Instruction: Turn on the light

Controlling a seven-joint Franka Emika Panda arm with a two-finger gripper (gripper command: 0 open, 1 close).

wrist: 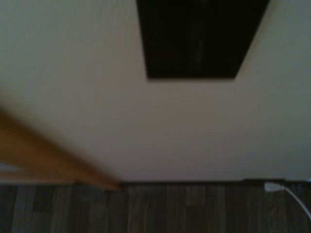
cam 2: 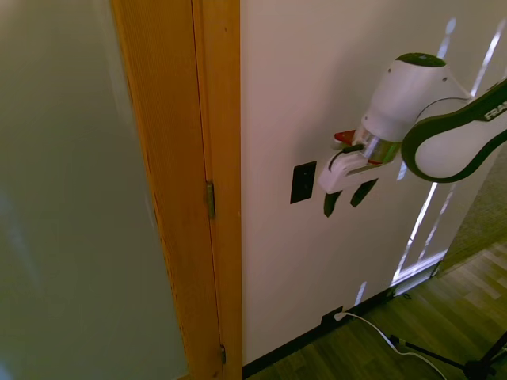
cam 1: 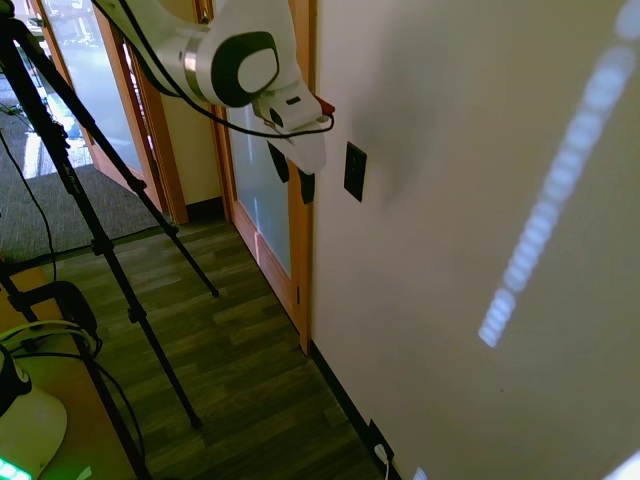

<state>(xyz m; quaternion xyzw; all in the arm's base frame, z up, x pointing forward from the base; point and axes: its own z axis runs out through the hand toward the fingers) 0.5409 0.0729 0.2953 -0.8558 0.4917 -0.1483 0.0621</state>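
Note:
The light switch is a small black upright plate on the cream wall, also visible in the second exterior view. No lamp shows. My gripper hangs a short way off the wall at about the switch's height, tilted toward it, with its two dark fingers spread apart and nothing between them. In the second exterior view the gripper sits just right of the switch and slightly lower, not touching it. The wrist view shows the switch close up and blurred.
A wooden door frame runs up the wall beside the switch. Low on the wall is a dark outlet plate with a white cord plugged in. A tripod stands on the wood floor.

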